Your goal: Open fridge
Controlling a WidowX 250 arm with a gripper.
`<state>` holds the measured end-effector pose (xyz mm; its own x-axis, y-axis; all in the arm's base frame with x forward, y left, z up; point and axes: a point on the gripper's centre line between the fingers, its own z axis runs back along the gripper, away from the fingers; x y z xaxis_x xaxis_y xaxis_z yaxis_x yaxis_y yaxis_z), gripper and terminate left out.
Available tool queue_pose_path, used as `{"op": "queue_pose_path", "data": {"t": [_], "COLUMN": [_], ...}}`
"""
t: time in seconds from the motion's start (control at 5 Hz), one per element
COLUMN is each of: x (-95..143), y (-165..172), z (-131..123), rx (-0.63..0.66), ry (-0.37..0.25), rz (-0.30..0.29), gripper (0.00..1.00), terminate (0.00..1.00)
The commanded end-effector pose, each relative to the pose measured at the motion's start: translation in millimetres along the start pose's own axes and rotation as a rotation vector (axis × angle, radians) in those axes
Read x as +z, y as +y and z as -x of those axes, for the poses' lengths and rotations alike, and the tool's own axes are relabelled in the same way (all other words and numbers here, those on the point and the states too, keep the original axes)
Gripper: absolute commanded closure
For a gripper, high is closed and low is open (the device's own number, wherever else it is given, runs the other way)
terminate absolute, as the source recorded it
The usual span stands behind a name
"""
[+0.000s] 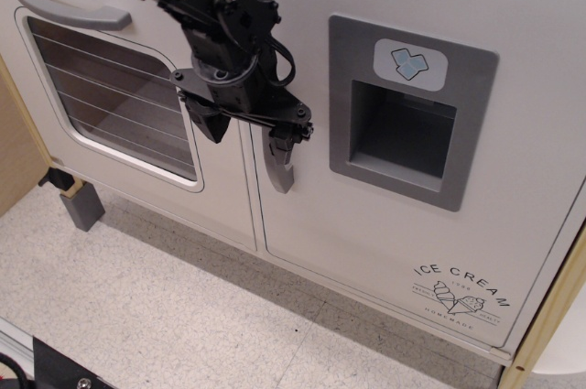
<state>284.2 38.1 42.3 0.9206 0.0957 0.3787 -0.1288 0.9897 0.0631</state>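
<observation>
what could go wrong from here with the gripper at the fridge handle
The gripper sits over the upper part of the fridge handle, but whether a finger is actually behind it cannot be told, so a pull may slip off. One finger overlaps the oven door next to the seam and might scrape it. The fridge looks fully shut, so a weak grasp may not free it.

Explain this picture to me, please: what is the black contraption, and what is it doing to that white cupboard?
The black contraption is a robot arm; its end is a gripper, a two-fingered claw. One camera looks down from in front at a toy kitchen. The right-hand white door is the fridge, with a grey ice-dispenser recess and "ICE CREAM" print. The gripper sits at the fridge's vertical grey handle, one finger against it; whether it grips is unclear. On the left is an oven door with a window. Below is a speckled floor.
</observation>
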Motion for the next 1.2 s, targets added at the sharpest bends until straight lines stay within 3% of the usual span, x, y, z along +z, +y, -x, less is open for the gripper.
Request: {"op": "queue_pose_path", "data": {"t": [0.0,0.4,0.6,1.0], "x": [-5,-19,-20,1], "y": [-2,-5,-4,3], "z": [-26,-40,-43,-24], "rx": [-0.017,-0.034,-0.042,-0.076], "ry": [-0.063,-0.086,-0.087,-0.081], "rz": [-0.019,0.001,0.017,0.07], "gripper": [0.0,0.0,1.0,1.0], "terminate": [0.0,0.0,0.0,0.0]}}
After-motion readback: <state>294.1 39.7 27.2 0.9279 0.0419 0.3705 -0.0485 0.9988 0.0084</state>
